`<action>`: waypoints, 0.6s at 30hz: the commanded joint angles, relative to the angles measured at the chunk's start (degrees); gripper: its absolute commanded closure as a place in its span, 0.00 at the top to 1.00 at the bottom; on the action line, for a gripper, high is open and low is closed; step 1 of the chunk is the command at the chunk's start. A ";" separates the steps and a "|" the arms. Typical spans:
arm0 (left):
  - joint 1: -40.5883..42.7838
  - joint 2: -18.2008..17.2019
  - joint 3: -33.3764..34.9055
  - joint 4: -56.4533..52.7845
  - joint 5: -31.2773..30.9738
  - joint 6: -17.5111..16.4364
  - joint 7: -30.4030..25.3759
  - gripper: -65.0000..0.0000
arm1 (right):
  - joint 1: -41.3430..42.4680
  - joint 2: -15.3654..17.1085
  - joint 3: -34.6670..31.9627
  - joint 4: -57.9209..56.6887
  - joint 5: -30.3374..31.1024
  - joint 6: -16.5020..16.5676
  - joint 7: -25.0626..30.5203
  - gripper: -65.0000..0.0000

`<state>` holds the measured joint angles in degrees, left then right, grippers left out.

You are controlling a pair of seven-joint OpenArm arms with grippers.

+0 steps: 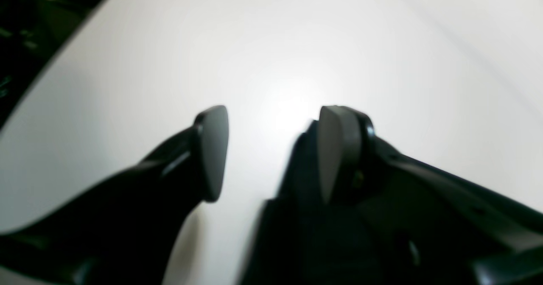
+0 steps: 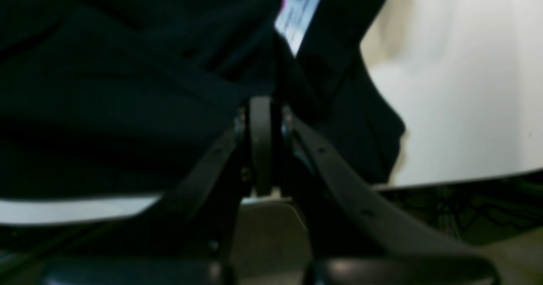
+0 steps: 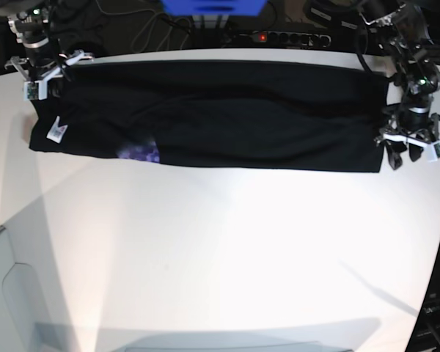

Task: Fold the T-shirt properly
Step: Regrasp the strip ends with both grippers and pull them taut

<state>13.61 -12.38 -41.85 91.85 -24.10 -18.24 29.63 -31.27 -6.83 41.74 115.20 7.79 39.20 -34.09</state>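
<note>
The round white table carries the large black cloth T-shirt, stretched as a long folded band along its far edge. The right gripper is clamped tight on the shirt's corner beside the small white tag. The left gripper stands parted, holding nothing, just beside the opposite end

Setting: robotics lab bench. Evidence: bare white tabletop flanked by two fixed robot arms; power strip with a lit red switch and loose cables behind; blue equipment box at the rear edge.
</note>
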 commanded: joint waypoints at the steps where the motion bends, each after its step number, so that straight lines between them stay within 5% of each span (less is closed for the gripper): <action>1: -0.38 -0.94 0.13 0.85 -0.47 -0.09 -1.45 0.51 | 0.89 0.37 0.33 1.15 0.52 0.80 1.16 0.00; 18: 1.47 -0.85 1.63 -1.61 -0.39 -0.09 -1.45 0.51 | 10.74 0.11 3.85 -3.42 0.34 0.80 0.55 0.00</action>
<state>15.11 -12.36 -39.75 89.03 -23.83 -18.24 29.58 -20.08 -6.90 45.21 110.85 7.79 39.22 -34.30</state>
